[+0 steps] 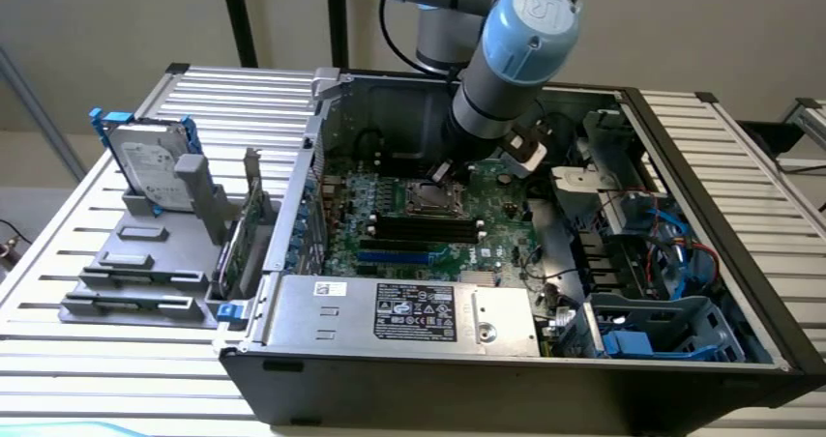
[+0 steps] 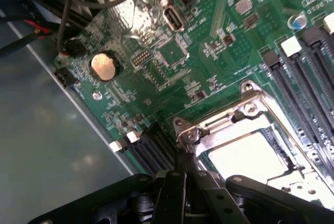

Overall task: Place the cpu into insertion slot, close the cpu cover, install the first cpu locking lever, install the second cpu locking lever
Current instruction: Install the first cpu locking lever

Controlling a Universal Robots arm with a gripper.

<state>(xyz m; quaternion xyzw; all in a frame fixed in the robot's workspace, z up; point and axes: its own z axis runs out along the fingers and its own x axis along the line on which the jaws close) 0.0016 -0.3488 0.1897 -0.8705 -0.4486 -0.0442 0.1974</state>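
Note:
The cpu (image 2: 251,157) lies in the socket with its silvery face up. The cpu cover (image 2: 245,113), a silvery metal frame, is down around it, and the chip shows through its window. My gripper (image 2: 183,167) is shut, its black fingers (image 2: 173,192) pressed together at one corner of the cover frame. Whether a thin lever sits between the tips I cannot tell. In the exterior view the arm reaches down into the open computer case, with the gripper (image 1: 446,173) just above the far edge of the socket (image 1: 430,199).
Black memory slots (image 2: 308,72) run beside the socket, and a coin battery (image 2: 104,66) sits on the green board. The power supply (image 1: 387,311) lies at the case front, cables and a blue drive cage (image 1: 659,333) on the exterior view's right. A hard drive (image 1: 149,161) stands outside the case.

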